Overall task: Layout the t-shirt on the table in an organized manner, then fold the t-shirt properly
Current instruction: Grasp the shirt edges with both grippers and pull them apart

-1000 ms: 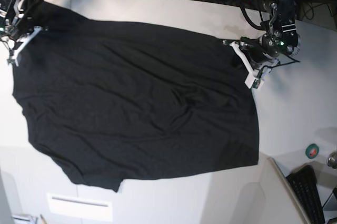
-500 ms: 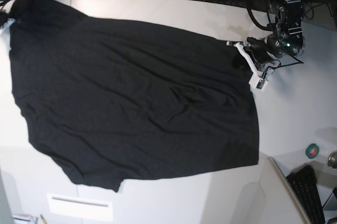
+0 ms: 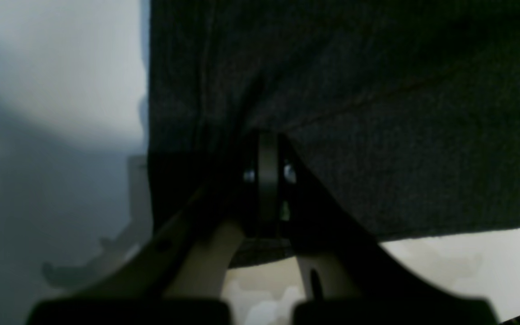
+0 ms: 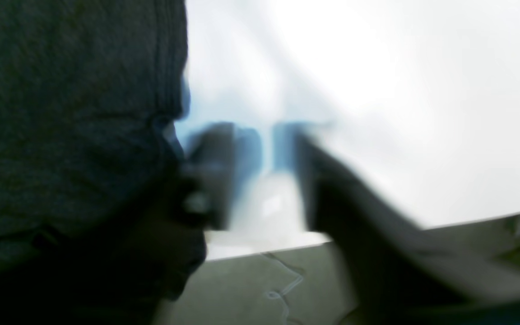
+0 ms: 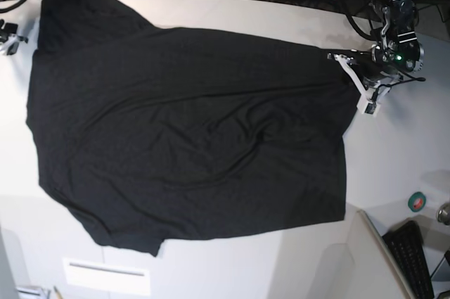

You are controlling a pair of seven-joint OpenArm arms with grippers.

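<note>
Black shirt (image 5: 190,137) drops from my right end effector (image 4: 264,153), now apart; left end effector (image 5: 360,82), clamped, keeps tugging it flatter.

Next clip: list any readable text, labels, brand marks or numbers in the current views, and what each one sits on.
None can be read.
t-shirt: plain black on the side showing, no print or label visible.
table: bare white, no markings.
green tape roll: too small to show any writing.
keyboard: keys too small to read.
Both wrist views are blurred; no text.
</note>
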